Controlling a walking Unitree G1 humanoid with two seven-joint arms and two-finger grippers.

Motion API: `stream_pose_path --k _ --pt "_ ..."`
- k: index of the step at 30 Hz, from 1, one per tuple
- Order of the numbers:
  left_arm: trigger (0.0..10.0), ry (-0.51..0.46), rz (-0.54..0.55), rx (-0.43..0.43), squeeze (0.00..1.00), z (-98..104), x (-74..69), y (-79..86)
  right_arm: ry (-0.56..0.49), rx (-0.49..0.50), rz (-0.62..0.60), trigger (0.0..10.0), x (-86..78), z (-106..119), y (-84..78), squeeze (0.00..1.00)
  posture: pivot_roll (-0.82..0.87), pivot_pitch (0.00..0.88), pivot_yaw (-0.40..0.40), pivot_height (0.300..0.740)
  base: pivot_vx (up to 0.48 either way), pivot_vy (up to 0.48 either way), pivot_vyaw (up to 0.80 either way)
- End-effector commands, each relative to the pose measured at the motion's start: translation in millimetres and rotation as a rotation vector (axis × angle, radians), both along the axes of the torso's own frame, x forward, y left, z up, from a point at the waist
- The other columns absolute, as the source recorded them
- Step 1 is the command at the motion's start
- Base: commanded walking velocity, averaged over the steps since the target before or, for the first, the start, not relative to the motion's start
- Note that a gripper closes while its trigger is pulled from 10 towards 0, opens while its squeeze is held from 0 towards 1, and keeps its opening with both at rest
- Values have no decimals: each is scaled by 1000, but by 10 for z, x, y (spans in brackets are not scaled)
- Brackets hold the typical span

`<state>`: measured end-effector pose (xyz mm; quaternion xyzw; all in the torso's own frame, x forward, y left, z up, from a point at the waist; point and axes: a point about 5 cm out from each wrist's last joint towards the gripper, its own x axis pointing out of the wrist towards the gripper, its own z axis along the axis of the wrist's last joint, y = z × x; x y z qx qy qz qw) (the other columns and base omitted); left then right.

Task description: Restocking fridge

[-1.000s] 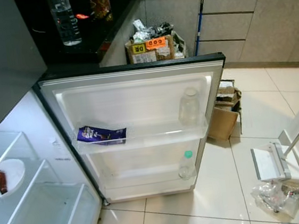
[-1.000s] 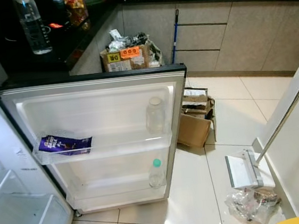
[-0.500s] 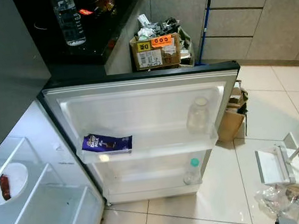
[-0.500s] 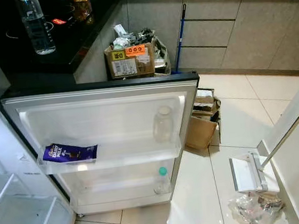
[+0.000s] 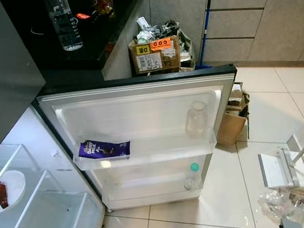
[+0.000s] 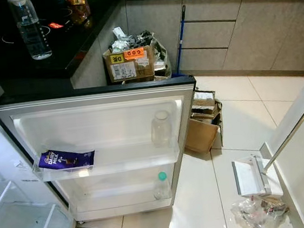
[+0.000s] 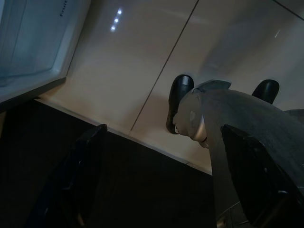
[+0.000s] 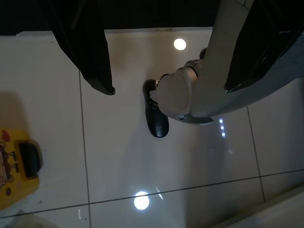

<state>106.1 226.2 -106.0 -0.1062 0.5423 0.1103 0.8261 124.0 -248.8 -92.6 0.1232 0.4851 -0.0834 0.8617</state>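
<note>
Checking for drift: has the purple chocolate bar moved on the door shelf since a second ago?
No. The purple chocolate bar lies at the left end of the upper door shelf, as before; the camera shifted.

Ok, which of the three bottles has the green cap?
The small bottle on the fridge door's bottom shelf. The upper-shelf bottle has a pale cap, and the counter bottle has its top cut off.

right gripper [image 8: 171, 57] hanging over glossy white floor tiles [image 8: 114, 156], black fingers [image 8: 90, 47] spread apart, robot's silver leg [image 8: 199, 90] and black foot [image 8: 156, 116] below, yellow thing [image 8: 16, 164] off to the side
</note>
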Motion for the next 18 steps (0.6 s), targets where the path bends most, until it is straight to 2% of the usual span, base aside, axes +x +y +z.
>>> stream_pose_path --k 1,5,8,18 --pt "10000 12 -7 -13 0 -16 -24 -43 14 -3 14 10000 -37 -17 19 0 -27 27 -24 740 0 0 0" --pt "10000 20 -29 -12 0 -17 -23 -48 -7 8 36 10000 -32 -13 36 0 -26 24 -23 740 0 0 0" --pt "10000 25 -39 -16 0 -18 -23 -54 -24 12 55 10000 -24 -4 35 0 -27 21 -21 740 0 -256 0" --pt "10000 24 -40 -26 0 -18 -17 -64 -18 25 89 10000 -41 -11 59 0 -29 12 -14 740 0 -27 716"
